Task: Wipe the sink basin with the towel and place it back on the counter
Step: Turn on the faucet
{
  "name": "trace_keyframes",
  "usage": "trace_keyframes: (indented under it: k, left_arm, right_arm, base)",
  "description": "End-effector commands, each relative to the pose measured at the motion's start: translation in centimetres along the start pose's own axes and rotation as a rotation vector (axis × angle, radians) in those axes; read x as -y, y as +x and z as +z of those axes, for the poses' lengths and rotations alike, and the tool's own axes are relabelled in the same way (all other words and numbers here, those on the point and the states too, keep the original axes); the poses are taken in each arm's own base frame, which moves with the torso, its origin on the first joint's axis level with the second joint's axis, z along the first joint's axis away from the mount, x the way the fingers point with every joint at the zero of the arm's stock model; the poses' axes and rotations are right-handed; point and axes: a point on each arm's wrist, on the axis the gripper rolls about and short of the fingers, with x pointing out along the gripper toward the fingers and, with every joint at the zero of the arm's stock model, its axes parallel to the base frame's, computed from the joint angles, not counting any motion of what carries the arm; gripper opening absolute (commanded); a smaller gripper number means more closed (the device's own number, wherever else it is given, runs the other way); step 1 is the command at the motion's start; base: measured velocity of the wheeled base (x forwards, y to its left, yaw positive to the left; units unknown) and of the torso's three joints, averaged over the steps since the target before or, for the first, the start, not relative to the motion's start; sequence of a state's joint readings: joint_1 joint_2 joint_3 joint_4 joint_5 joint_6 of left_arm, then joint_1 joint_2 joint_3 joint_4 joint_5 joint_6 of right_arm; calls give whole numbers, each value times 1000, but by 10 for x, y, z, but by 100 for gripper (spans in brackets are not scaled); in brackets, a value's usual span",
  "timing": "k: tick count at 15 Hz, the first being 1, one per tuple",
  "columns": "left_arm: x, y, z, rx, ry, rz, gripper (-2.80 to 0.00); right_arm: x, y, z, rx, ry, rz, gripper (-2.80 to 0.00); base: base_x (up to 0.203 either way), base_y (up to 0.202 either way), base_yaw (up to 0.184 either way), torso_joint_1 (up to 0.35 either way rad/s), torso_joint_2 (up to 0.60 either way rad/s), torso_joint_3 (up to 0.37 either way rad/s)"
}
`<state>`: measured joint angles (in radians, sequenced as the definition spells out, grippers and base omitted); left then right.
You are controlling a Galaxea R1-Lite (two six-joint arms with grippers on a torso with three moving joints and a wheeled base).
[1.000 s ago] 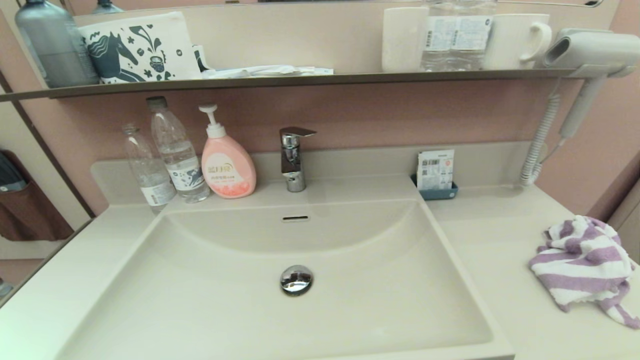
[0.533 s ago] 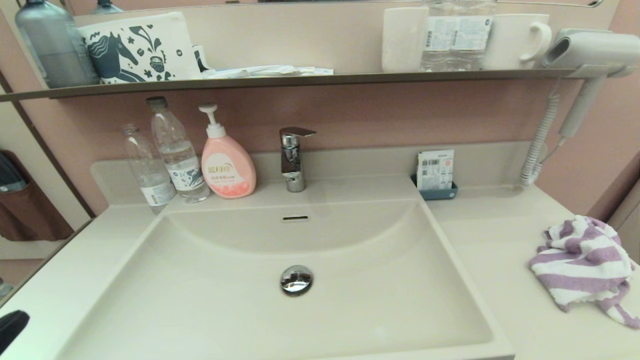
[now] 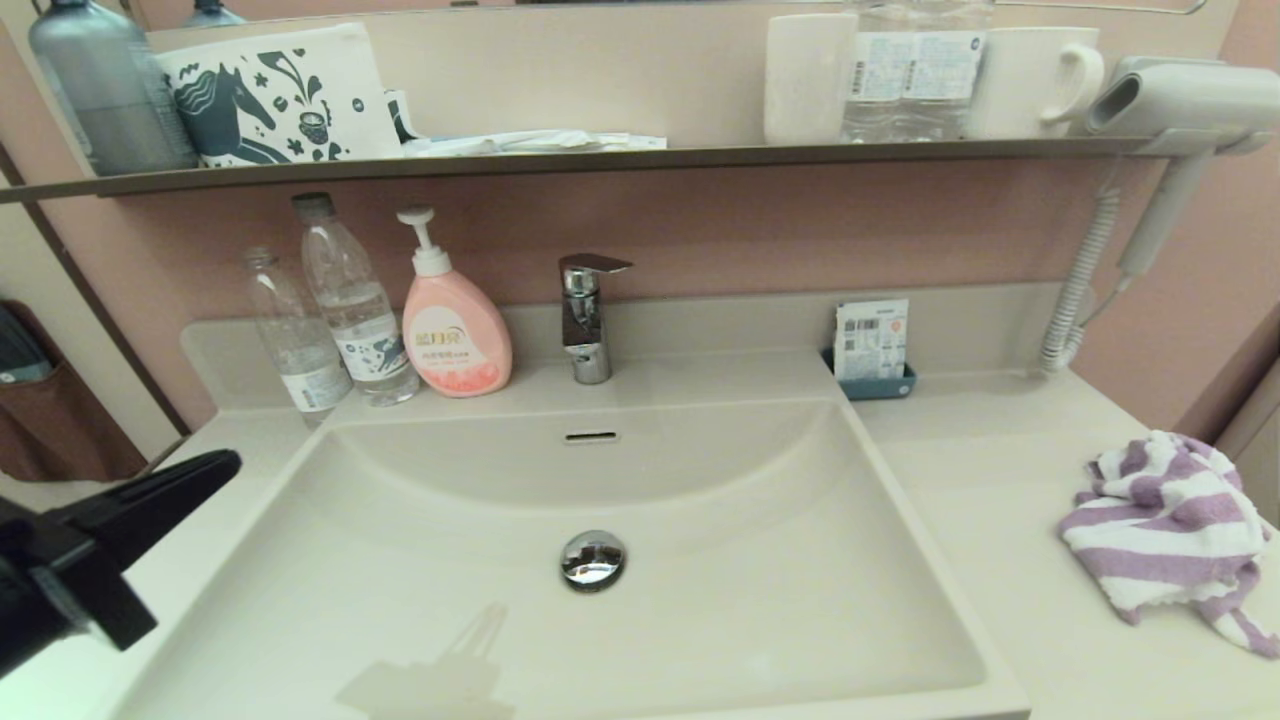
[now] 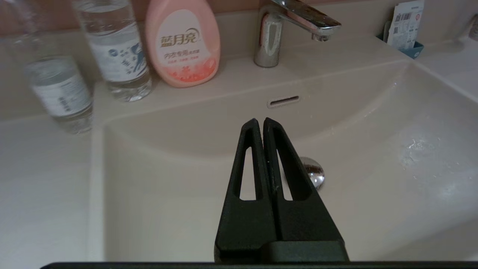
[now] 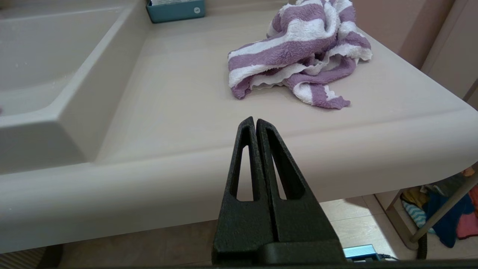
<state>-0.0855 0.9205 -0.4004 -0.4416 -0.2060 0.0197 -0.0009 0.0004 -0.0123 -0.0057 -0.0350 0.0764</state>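
A: From the head, our left gripper (image 3: 225, 465) hangs over the left table (image 3: 990, 470) edge; the towel (image 3: 1165, 525) lies crumpled far right, beyond the sink basin (image 3: 420, 600).

B: Left wrist: jaws pressed together, empty, aimed at the drain plug (image 4: 314, 172).

A: Right wrist: our right gripper (image 5: 254, 120) sits in front of the table edge, jaws closed, empty, likely facing the towel for pickup.

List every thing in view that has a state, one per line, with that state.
towel: crumpled on the counter, untouched
sink basin: no towel in it, a few water spots
drain plug: down in the drain
faucet: no water running
left gripper: shut, holding nothing, over the basin's left side
right gripper: shut, holding nothing, in front of the counter edge, short of the towel
soap dispenser: upright
water bottles: upright, one capped, the left one open
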Motion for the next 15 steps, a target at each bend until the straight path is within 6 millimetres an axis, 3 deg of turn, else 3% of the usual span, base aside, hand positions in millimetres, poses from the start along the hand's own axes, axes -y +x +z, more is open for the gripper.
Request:
trace_keyframes:
  k: [1, 8, 11, 15]
  left_arm:
    - [2, 49, -9, -76, -2, -40, -280]
    - [71, 134, 43, 76, 28, -123, -280]
    - [94, 165, 44, 58, 35, -162, -280]
    - [111, 200, 40, 3, 51, -177, -280]
  right_arm:
    - [0, 0, 0, 1, 0, -1, -280]
    - [0, 0, 0, 1, 0, -1, -280]
    - [0, 0, 0, 1, 0, -1, -280]
    - [0, 0, 0, 1, 0, -1, -280]
  base:
    - [0, 0, 0, 0, 0, 0]
    - [0, 0, 0, 0, 0, 0]
    - [0, 0, 0, 0, 0, 0]
    - [0, 0, 0, 0, 0, 0]
